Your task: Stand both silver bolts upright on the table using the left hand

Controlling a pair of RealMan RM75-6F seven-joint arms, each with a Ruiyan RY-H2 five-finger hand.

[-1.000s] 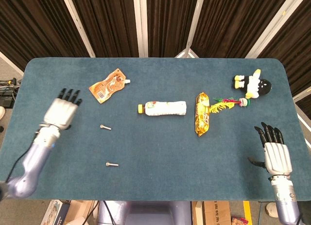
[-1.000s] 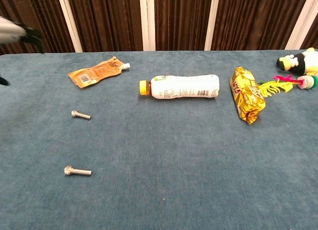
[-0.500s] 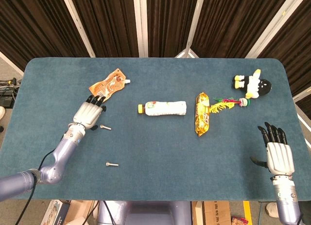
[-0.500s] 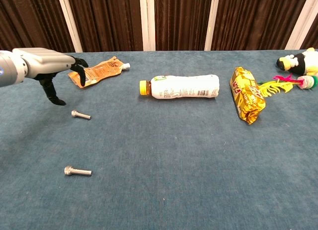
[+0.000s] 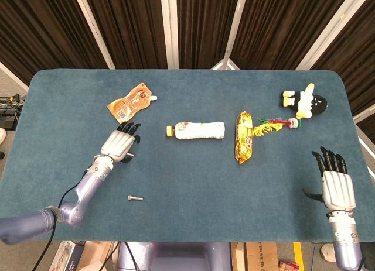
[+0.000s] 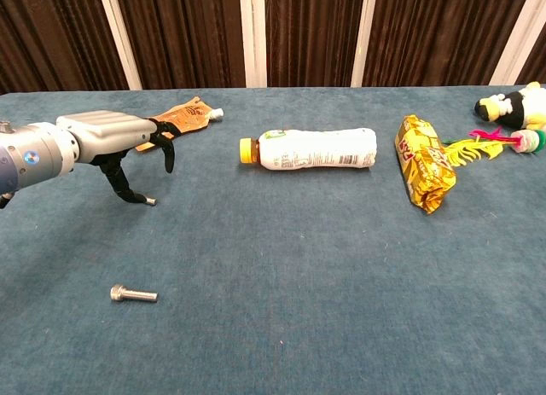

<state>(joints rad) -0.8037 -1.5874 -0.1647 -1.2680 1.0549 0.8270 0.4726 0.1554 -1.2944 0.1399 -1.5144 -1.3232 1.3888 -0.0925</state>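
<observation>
Our two arms and hands

Our left hand (image 5: 120, 144) has a silver-grey shell and black fingers (image 6: 168, 155); our forearm (image 6: 30, 154) is glossy silver-blue with a small blue round mark, and a thin black cable runs beside it. Our right hand (image 5: 336, 186) matches: pale ribbed back, black fingers, silver wrist.

From my console, the table (image 5: 193, 183) is a deep teal felt. At my eleven o'clock lies an orange pouch (image 5: 130, 103) with a white spout; at twelve, a white bottle (image 5: 199, 130) capped in yellow; at one, a gold-and-red snack pack (image 5: 244, 138). A black, white and yellow plush (image 5: 306, 101) sits at two. Both silver hands, left hand (image 5: 119, 143) and right hand (image 5: 336, 185), carry black fingers; the near bolt (image 6: 133, 294) is silver.
</observation>
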